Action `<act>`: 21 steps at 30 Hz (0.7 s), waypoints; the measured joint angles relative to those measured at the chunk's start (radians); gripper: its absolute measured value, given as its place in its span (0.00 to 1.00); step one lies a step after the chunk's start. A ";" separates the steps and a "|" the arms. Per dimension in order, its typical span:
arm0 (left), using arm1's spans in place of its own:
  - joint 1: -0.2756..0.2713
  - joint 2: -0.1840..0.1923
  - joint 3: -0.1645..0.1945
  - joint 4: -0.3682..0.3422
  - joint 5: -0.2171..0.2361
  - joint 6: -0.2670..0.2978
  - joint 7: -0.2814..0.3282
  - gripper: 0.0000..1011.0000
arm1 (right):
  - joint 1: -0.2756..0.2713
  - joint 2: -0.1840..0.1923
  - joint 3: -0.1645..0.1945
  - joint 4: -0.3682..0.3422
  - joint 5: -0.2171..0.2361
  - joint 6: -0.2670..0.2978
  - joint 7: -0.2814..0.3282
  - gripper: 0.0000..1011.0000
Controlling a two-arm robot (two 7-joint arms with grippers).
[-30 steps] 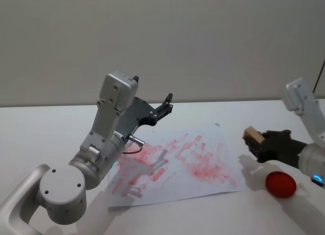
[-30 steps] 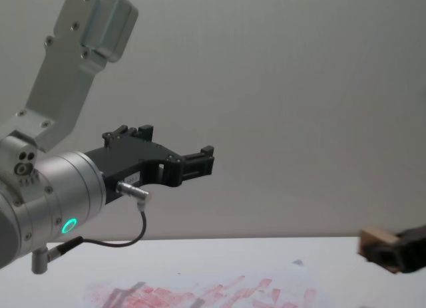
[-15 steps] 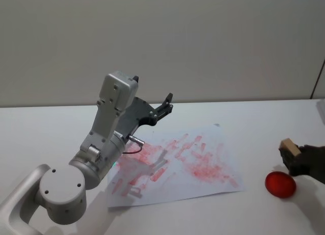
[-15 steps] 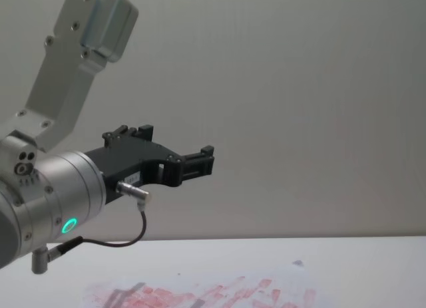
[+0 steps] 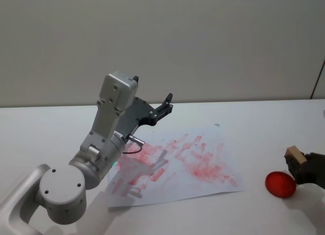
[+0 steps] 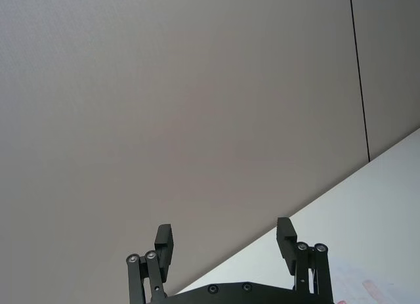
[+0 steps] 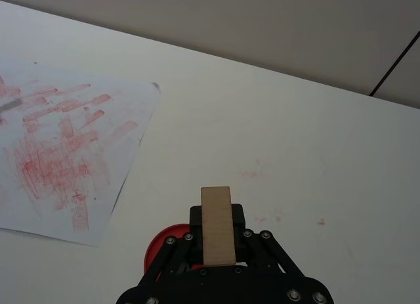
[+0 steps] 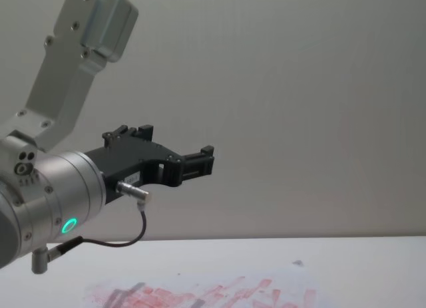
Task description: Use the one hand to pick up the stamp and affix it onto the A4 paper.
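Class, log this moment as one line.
right gripper: holds stamp beside ink pad | left gripper: open, raised | paper: flat

White A4 paper (image 5: 175, 164), smeared red-pink prints; red ink pad (image 5: 280, 184); tan stamp (image 7: 217, 224); white table (image 5: 45, 128).

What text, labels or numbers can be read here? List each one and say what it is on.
None can be read.
A4 paper: smeared red stamp prints, no letters legible.
Left gripper: a small pale label on its black body, too small to read.
Stamp in the right gripper: plain wood, no marking.
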 joint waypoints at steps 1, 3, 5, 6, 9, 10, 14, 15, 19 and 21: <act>0.000 0.000 0.000 0.000 0.000 0.000 0.000 0.99 | 0.001 0.000 0.000 0.001 -0.001 -0.001 0.002 0.22; 0.000 0.000 0.000 0.000 0.000 0.000 0.000 0.99 | 0.002 0.000 0.000 0.003 -0.002 -0.001 0.007 0.22; 0.000 0.000 0.000 0.000 0.000 0.000 0.000 0.99 | 0.004 -0.002 -0.001 0.006 -0.003 -0.001 0.014 0.22; 0.000 0.000 0.000 0.000 0.000 0.000 0.000 0.99 | 0.005 -0.002 -0.001 0.007 -0.003 0.000 0.015 0.22; 0.000 0.000 0.000 0.000 0.000 0.000 0.000 0.99 | 0.006 -0.005 -0.002 0.011 -0.002 0.007 0.022 0.22; 0.000 0.000 0.000 0.000 0.000 0.000 0.000 0.99 | 0.006 -0.006 -0.002 0.011 -0.002 0.009 0.023 0.22; 0.000 0.000 0.000 0.000 0.000 0.000 0.000 0.99 | 0.006 -0.011 -0.004 0.016 0.004 0.020 0.027 0.22; 0.000 0.000 0.000 0.000 0.000 0.000 0.000 0.99 | 0.006 -0.013 -0.005 0.017 0.007 0.024 0.029 0.22; 0.000 0.000 0.000 0.000 0.000 0.000 0.000 0.99 | 0.005 -0.019 -0.008 0.020 0.013 0.032 0.031 0.22; 0.000 0.000 0.000 0.000 0.000 0.000 0.000 0.99 | 0.005 -0.023 -0.010 0.022 0.015 0.036 0.033 0.22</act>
